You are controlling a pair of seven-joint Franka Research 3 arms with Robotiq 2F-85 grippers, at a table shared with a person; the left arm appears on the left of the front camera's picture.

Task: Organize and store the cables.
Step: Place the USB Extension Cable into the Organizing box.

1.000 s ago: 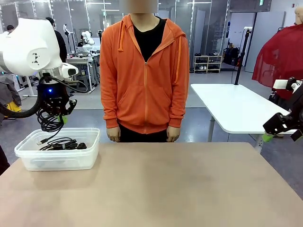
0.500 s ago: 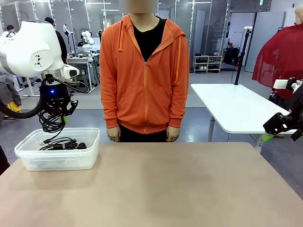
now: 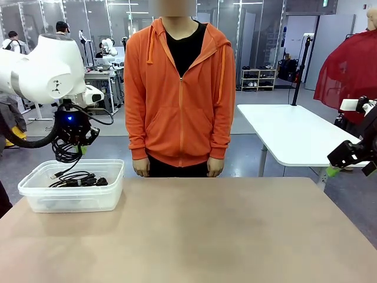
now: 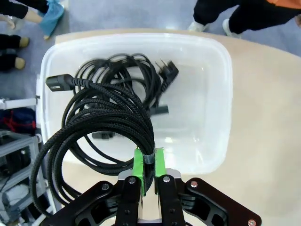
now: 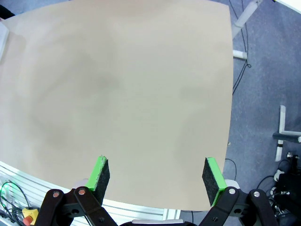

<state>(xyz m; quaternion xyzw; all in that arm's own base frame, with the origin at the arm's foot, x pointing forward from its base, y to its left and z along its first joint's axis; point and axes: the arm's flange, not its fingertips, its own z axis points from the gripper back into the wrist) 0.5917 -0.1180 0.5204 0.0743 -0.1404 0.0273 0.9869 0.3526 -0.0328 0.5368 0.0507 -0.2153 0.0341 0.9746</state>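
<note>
the left gripper (image 3: 77, 147) hangs above the clear plastic bin (image 3: 112, 188) at the table's (image 3: 224, 236) left far corner, its green pads (image 4: 138, 162) pressed together on a coiled black cable (image 4: 101, 117). the pinch sits on a pale band wrapped round the bundle, and the loops of braided cord dangle below the fingers over the bin's open top. one plug end of the held cord sticks out to the side in the left wrist view. more cables (image 4: 141, 77) lie inside the bin, a loose black tangle with a two-pin plug (image 4: 170, 70) resting toward one wall; in the front view they show as a dark heap (image 3: 79, 180) on the bin's floor. the held bundle is apart from that heap, hanging clear above it.

the right gripper (image 5: 156, 176) is off past the table's right edge, its fingers (image 5: 99, 172) spread wide with nothing between them; below it lies bare tabletop.

a person in an orange hoodie (image 3: 179, 94) stands at the far side of the table, arms hanging straight down, hands (image 3: 141, 167) just behind the table edge.
</note>
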